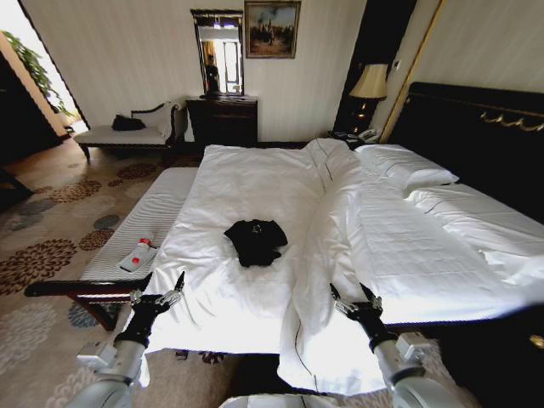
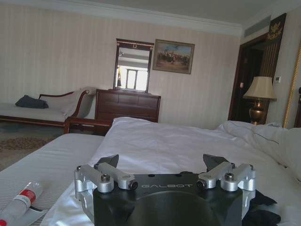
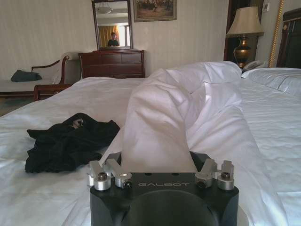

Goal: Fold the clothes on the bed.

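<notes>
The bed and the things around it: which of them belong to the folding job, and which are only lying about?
For the job: black T-shirt, crumpled; bed; left hand and right hand, both open.

Lying about: white bottle on the striped bench; lamp; dresser.

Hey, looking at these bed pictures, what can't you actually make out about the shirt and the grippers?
- Black T-shirt: bunched up in the head view, so its sleeves, collar and lettering cannot be read.
- T-shirt in the left wrist view: mostly hidden behind the left gripper.
- Right gripper in its wrist view: fingertips are buried against a raised duvet fold, so contact is unclear.
</notes>
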### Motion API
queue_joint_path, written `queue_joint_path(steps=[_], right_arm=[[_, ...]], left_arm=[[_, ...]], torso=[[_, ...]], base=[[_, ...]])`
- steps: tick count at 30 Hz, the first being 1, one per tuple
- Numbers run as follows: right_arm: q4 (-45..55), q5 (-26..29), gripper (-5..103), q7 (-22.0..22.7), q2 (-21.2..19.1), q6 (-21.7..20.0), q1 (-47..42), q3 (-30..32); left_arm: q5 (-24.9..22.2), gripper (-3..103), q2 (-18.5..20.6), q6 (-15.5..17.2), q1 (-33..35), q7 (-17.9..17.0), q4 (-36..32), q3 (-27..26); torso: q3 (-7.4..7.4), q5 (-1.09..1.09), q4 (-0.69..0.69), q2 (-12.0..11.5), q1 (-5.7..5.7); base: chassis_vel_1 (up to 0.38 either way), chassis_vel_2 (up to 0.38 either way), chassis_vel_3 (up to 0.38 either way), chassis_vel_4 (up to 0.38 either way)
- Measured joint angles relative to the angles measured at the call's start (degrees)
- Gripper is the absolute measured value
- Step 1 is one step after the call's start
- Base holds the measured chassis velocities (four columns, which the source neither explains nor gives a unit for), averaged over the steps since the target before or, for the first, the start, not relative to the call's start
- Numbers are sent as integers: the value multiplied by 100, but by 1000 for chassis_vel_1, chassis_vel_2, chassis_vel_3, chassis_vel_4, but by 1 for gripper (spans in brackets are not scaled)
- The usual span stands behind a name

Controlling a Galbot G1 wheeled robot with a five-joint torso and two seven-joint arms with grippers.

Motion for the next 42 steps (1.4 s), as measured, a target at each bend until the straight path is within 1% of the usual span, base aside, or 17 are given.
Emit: queue_joint_path(steps=[3,4,5,6,9,11,15,17,18,19,20,23,30,34,39,40,42], right_arm=[[38,44,63,30,35,-24,-7,-28],[50,44,63,32,39,-26,-8,-31],[55,44,57,33,43,-27,-8,-34],[55,44,57,33,43,-27,-8,-34],[49,21,41,36,51,-27,-15,-46],[48,14,41,36,54,-26,-18,-50],[49,-24,19,37,82,-15,-27,-81],[49,-27,19,37,85,-13,-27,-84],[49,-38,8,36,92,-8,-30,-91],[49,-44,8,36,95,-5,-31,-91],[49,-49,3,36,98,-1,-33,-92],[54,-55,1,34,109,8,-40,-89],[164,-24,1,21,198,8,-57,-60],[227,155,1,20,225,-14,-25,87],[273,713,1,87,169,-104,128,781],[273,713,1,87,169,-104,128,781],[204,1004,1,179,180,-162,301,1164]], left_arm=[[-2,100,-23,0,5,-1,0,-1],[-1,100,-29,0,4,-2,0,-2],[-2,100,-34,0,4,-3,0,-1],[-2,100,-34,0,4,-3,0,-1],[-1,100,-49,0,3,-5,0,-3],[-2,100,-52,0,3,-6,0,-5],[-3,100,-73,-7,9,-6,0,-11],[-3,100,-76,-8,10,-6,0,-11],[-3,100,-86,-9,12,-6,0,-11],[-3,100,-88,-10,13,-7,0,-11],[-3,100,-90,-11,14,-7,0,-12],[-3,100,-102,-16,16,-8,4,-13],[0,100,-127,-23,20,-9,6,-14],[0,100,-132,-24,17,-12,6,-14],[1,100,-125,-25,-1,-25,5,-17],[1,100,-125,-25,-1,-25,5,-17],[0,100,-129,-25,-17,-38,-4,-17]], torso=[[0,0,0,0,0],[0,0,0,0,0],[0,0,0,-1,0],[0,0,0,-1,0],[0,0,0,-1,0],[0,0,0,0,0],[0,0,0,-1,1],[0,0,0,-1,0],[0,0,0,-1,0],[0,0,0,-1,0],[0,0,0,-1,0],[0,0,0,-1,0],[0,0,0,-1,0],[0,0,0,-1,0],[0,1,0,-1,0],[0,1,0,-1,0],[0,0,0,-1,0]], base=[[0,0,0,0],[0,0,0,0],[0,0,0,0],[0,0,0,0],[0,0,0,0],[0,0,0,0],[0,0,0,0],[0,0,0,0],[0,0,0,0],[0,0,0,0],[0,0,0,0],[0,0,0,0],[0,0,0,0],[0,0,0,0],[0,0,0,0],[0,0,0,0],[0,0,0,0]])
